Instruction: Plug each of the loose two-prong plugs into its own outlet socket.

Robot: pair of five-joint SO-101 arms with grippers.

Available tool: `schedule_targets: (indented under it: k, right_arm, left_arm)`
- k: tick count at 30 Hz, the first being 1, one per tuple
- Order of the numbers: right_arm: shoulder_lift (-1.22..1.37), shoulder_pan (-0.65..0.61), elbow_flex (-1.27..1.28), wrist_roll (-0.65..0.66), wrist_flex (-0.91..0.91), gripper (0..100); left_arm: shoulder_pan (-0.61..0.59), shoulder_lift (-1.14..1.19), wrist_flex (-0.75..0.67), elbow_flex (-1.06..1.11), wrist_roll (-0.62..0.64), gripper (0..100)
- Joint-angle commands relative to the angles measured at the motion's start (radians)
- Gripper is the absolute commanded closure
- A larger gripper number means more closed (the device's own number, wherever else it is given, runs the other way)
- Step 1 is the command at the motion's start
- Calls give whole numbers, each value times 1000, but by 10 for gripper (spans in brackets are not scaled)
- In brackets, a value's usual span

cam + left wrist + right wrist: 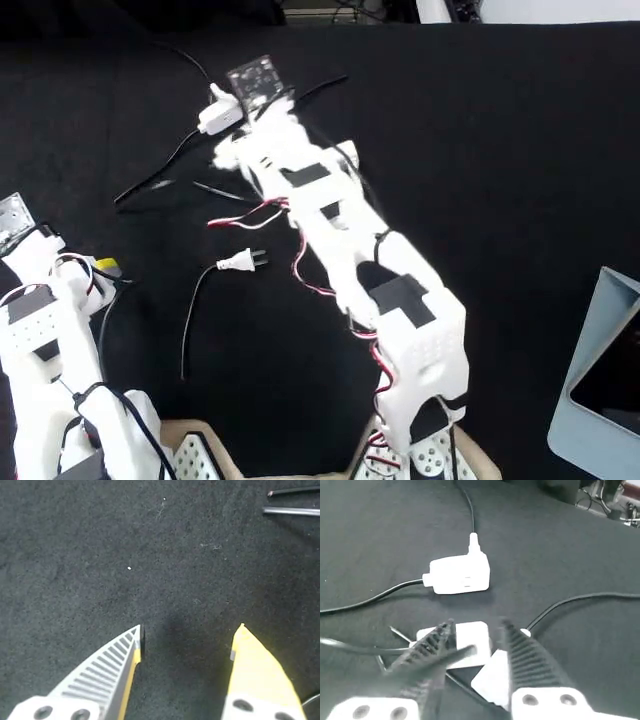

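Note:
A white outlet adapter (pixel 457 574) with black cords at both ends lies on the black cloth, also seen in the high view as the adapter (pixel 220 115). My right gripper (pixel 475 635) hovers open just short of it, over a flat white outlet block (pixel 470 640) and a second white piece (pixel 492 677). A loose white two-prong plug (pixel 243 263) with a black cord lies mid-table, left of the right arm (pixel 340 240). My left gripper (pixel 190 635) stands open over bare cloth at the table's left side, with one white and one yellow finger (pixel 255 670).
Two thin black cable ends (pixel 292 511) lie beyond the left gripper. Red and white wires (pixel 245 215) trail from the right arm. A grey-blue tray (pixel 605 380) sits at the right edge. The cloth's right half is open.

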Motion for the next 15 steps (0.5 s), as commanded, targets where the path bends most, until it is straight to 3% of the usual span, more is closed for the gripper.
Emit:
schedule_targets:
  k: [1,11,15]
  right_arm:
    - [-15,-15,-25,-12,28,829]
    - [-372,-2,120,-15,396,867]
    - [-545,2,240,-94,483,867]
  left_arm:
    - [-10,-21,-12,-7,0,711]
    - [-7,-17,-12,-7,-2,711]
    - [1,-15,-9,-7,-2,710]
